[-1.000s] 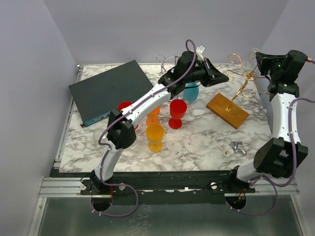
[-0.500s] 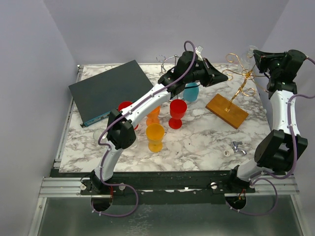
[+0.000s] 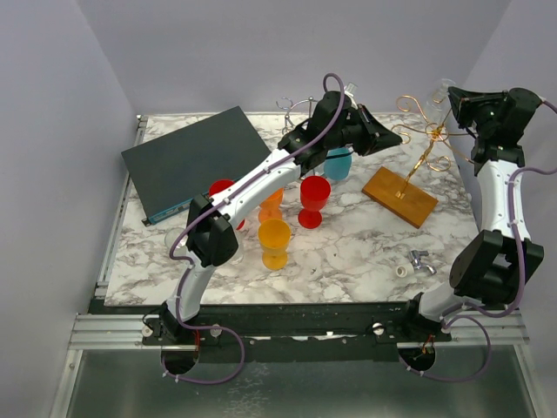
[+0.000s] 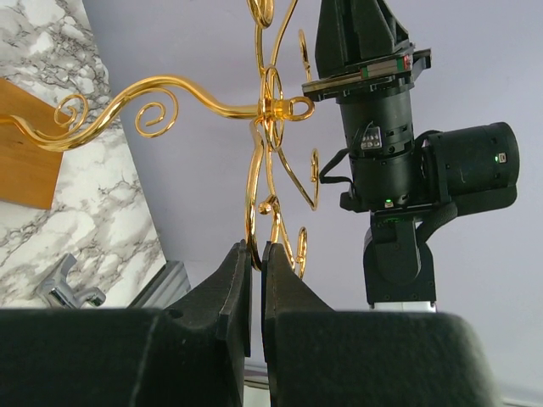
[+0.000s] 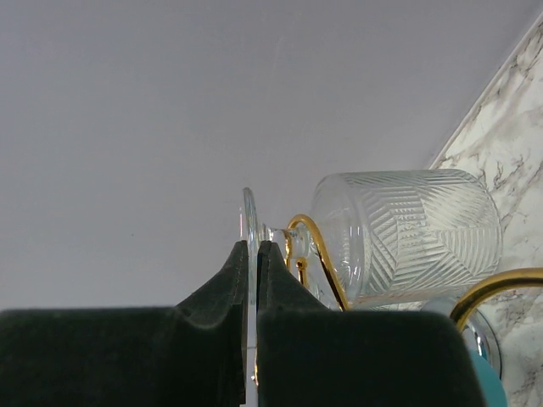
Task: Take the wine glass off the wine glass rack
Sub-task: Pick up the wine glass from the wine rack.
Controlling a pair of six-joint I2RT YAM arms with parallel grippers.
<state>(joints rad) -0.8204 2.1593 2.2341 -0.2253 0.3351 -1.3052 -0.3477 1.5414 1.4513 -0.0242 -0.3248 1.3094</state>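
— Well, anything moved?
— Barely. The right gripper (image 5: 253,246), pinching the foot of the wine glass (image 5: 407,237), has shifted slightly. The glass still hangs on the gold rack (image 3: 399,197), one of whose curled arms the left gripper (image 4: 256,248) seems to pinch.

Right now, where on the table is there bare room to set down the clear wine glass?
Bare marble lies between the yellow plastic goblet and the small metal fitting, running up to the wooden rack base. Crowded: the goblet cluster beside the dark flat box.
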